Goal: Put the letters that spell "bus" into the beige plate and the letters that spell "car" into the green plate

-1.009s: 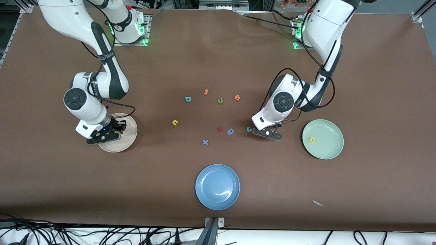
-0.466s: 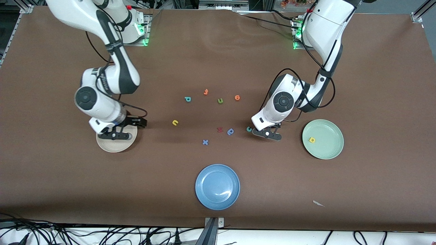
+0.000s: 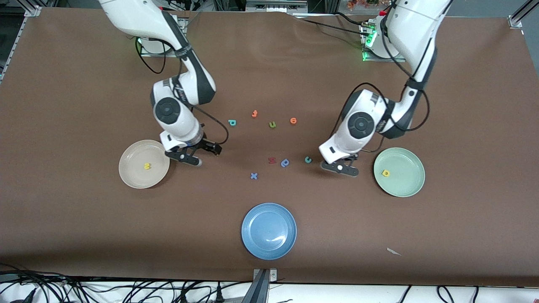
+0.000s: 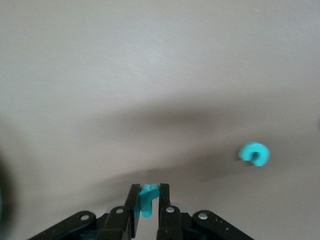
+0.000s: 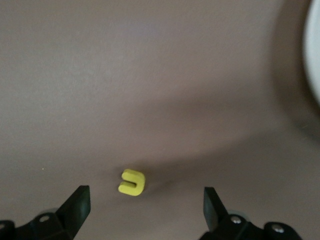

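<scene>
My left gripper (image 4: 148,192) is shut on a teal "r" (image 4: 148,200), just above the table between the teal "c" (image 4: 254,153) and the green plate (image 3: 405,187). That gripper (image 3: 340,167) hides the "r" in the front view. A yellow "a" (image 3: 385,173) lies in the green plate. My right gripper (image 5: 146,200) is open over the yellow "u" (image 5: 132,182), beside the beige plate (image 3: 131,177), which holds a yellow "s" (image 3: 146,166). The teal "b" (image 3: 232,122) lies on the table, farther from the front camera than the right gripper (image 3: 202,153).
Loose letters lie mid-table: two orange ones (image 3: 254,113) (image 3: 293,120), an olive "u" (image 3: 272,124), a red one (image 3: 272,160), a blue rounded one (image 3: 285,163) and a blue "x" (image 3: 253,176). A blue plate (image 3: 268,244) sits near the front edge.
My right gripper opened, left the yellow "s" in the beige plate and swung toward the middle, over the yellow "u". My left gripper shut on the teal "r" and shifted slightly toward the green plate.
</scene>
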Action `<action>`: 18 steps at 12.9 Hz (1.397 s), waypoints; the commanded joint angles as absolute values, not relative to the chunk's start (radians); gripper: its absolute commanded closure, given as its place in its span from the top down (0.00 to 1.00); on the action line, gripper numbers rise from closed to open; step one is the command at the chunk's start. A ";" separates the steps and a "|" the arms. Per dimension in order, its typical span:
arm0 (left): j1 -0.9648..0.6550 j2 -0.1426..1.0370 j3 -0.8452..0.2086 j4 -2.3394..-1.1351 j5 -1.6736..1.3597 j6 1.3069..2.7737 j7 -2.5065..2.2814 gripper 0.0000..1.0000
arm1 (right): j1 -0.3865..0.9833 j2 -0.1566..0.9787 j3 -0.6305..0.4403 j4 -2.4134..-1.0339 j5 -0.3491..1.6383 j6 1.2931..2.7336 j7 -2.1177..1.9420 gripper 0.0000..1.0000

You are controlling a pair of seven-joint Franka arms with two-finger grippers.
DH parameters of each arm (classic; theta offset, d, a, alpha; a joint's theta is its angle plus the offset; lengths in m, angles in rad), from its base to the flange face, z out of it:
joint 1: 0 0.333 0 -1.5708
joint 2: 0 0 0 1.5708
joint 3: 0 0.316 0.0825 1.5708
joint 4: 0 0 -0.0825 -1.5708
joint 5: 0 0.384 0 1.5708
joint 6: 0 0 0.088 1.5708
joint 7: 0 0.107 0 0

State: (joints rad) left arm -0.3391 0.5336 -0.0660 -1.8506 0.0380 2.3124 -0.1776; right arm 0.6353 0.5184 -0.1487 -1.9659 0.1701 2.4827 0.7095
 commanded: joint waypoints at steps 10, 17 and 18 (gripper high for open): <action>0.000 0.512 -0.081 -1.868 0.072 2.218 0.187 1.00 | 0.661 0.617 -0.156 -1.899 0.186 2.500 0.773 0.76; -0.037 0.480 -0.302 -1.826 0.060 2.160 -0.285 1.00 | 0.663 0.617 -0.155 -1.899 0.190 2.496 0.765 0.58; -0.061 0.488 -0.316 -1.801 0.060 2.158 -0.366 1.00 | 0.663 0.617 -0.153 -1.899 0.190 2.494 0.764 0.56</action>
State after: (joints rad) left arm -0.0384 0.4884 -0.2941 -1.8368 0.0416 2.1784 -0.2460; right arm 0.6572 0.6091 -0.1538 -1.9133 0.1704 2.5013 0.7655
